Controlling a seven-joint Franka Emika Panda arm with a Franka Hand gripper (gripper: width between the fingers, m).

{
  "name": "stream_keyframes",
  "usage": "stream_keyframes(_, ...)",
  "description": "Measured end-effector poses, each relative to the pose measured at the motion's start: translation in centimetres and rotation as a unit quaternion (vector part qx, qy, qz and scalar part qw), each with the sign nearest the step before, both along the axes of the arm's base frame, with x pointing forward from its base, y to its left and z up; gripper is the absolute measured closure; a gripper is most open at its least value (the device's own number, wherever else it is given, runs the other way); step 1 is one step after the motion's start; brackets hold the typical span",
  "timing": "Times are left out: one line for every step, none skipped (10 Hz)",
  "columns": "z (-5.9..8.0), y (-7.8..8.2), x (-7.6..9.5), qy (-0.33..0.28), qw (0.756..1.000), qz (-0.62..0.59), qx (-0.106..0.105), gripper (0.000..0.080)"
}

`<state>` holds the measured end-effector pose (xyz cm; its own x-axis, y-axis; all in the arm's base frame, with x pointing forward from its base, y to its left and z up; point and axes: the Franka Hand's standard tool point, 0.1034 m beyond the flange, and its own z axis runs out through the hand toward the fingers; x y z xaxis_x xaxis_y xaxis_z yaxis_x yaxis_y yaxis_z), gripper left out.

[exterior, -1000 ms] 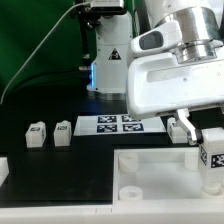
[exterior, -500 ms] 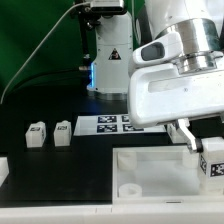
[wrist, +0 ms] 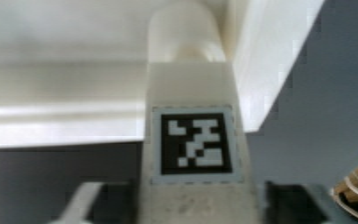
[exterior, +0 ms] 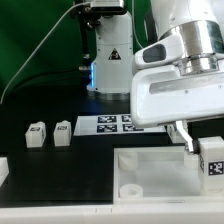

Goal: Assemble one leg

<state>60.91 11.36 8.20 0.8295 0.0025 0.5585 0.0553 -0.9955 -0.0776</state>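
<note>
Firmly clamped on one leg (exterior: 212,162).
Held upright between closed fingers (wrist: 87,206), tag outward, over the white tray-like part (exterior: 150,165).

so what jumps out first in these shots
The big white pincer fills the exterior view's right, shut on a tagged leg by the rim of the white tray-like part. Two more legs lie at that view's left, beside the marker board.
</note>
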Motion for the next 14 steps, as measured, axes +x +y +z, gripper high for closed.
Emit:
stream_keyframes(0.0, 0.0, 0.0, 0.0, 1.0, 0.0, 0.0, 0.0291)
stream_keyframes(-0.1, 0.0, -0.1, 0.002, 1.0, 0.0, 0.0, 0.0291)
stream_keyframes(-0.1, 0.0, -0.1, 0.003, 1.0, 0.0, 0.0, 0.018)
stream_keyframes(-0.1, 0.0, -0.1, 0.003, 1.0, 0.0, 0.0, 0.0157)
stream_keyframes(-0.2, 0.0, -0.1, 0.003, 1.0, 0.0, 0.0, 0.0157)
stream_keyframes(-0.2, 0.0, -0.1, 0.003, 1.0, 0.0, 0.0, 0.0151)
stream_keyframes(-0.2, 0.0, -0.1, 0.003, 1.0, 0.0, 0.0, 0.0151)
stream_keyframes(-0.2, 0.0, -0.1, 0.003, 1.0, 0.0, 0.0, 0.015)
stream_keyframes(-0.2, 0.0, -0.1, 0.003, 1.0, 0.0, 0.0, 0.015)
stream_keyframes(-0.2, 0.0, -0.1, 0.003, 1.0, 0.0, 0.0, 0.015)
stream_keyframes(-0.3, 0.0, -0.1, 0.007, 1.0, 0.001, 0.0, 0.015)
stream_keyframes(-0.1, 0.4, 0.0, 0.038, 0.999, 0.005, 0.005, 0.015)
stream_keyframes(0.9, 0.5, 0.9, 0.05, 0.999, 0.008, 0.009, 0.015)
stream_keyframes(1.2, 0.5, 1.5, 0.084, 0.996, 0.011, 0.014, 0.015)
